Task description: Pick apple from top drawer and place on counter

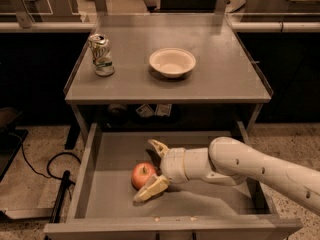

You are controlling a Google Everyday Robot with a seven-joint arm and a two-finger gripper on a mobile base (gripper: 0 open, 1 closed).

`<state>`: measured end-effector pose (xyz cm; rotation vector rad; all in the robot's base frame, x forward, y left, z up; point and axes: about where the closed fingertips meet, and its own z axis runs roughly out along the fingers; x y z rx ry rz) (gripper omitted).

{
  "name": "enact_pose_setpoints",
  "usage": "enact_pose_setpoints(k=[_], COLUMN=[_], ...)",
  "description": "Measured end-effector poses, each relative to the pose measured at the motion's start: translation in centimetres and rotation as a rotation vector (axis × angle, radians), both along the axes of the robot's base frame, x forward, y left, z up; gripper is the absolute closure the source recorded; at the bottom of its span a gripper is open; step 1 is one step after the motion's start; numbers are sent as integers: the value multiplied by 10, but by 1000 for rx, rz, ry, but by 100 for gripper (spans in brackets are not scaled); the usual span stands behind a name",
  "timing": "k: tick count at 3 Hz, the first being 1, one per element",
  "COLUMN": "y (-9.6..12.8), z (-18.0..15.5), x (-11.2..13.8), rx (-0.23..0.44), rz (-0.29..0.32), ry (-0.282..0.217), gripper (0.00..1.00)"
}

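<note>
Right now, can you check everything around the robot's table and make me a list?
Surface: counter, grey and flat.
Job's things: apple lies in the open drawer, not yet on the counter.
Clutter: can and bowl on the counter, apart; small things on the shelf below, too dim to name.
Grippers: gripper inside the drawer, open, one finger on each side of the apple.
Cables: black cable on the floor, left of the drawer.
Surroundings: speckled floor; more tables behind.

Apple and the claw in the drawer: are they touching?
Cannot tell. In the camera view the open gripper reaches into the drawer, fingers either side of the apple; the lower finger meets its outline, but neither contact nor gap shows plainly.
</note>
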<state>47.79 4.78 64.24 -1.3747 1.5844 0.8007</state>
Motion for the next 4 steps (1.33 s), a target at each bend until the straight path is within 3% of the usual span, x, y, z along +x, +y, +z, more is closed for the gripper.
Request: enact_pose_setpoints(k=[1,2,3,4], y=[0,8,8,8], z=[-2,-32,-32,-32], x=[0,9,9,9], rx=[-2,2,2,2], rz=[-2,-6,-6,-6], ry=[2,43,43,44], gripper=[0,0,0,20])
